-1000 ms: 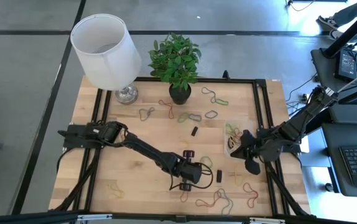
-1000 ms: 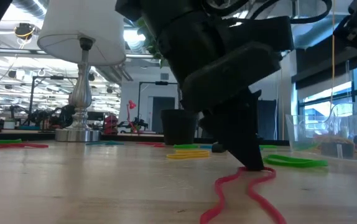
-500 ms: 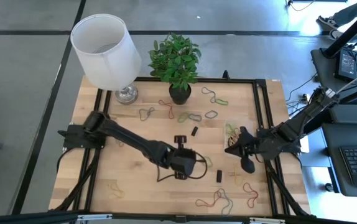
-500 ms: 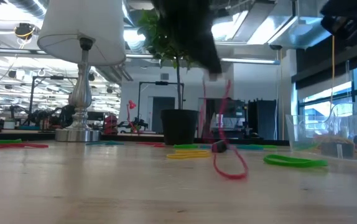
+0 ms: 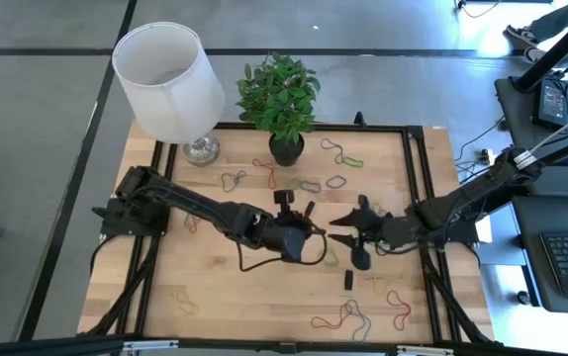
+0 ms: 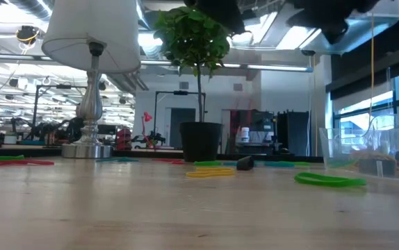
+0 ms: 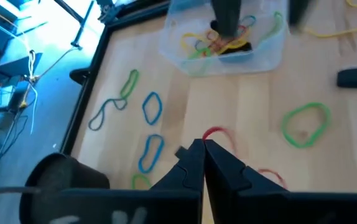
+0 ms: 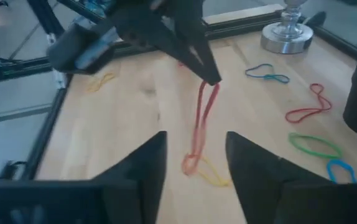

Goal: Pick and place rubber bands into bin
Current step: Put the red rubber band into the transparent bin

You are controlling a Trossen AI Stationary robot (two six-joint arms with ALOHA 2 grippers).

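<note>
Over the last second the left claw [image 5: 311, 235] was raised from the front of the table [image 5: 215, 297], where it had been pressed down on a red band [image 8: 200, 121], and was carried up toward the middle with that band in tow. In the same span the right claw [image 5: 341, 233] was swung away from the bin [image 7: 173, 43] and turned to face the left one, its fingers parted from nearly closed.

The left claw's fingers were seen pressed together, pinching the top of the red band, which hung as a long loop clear of the wood. The right claw was spread wide with nothing in it, and the dangling band was framed between its two fingers without being touched.

The bin sat just behind the right claw, near the table's right side, with several bands already inside. A handover, or a direct drop into the bin, was judged likely. Many bands, a green one [image 7: 304, 124] among them, were left on the table.
</note>
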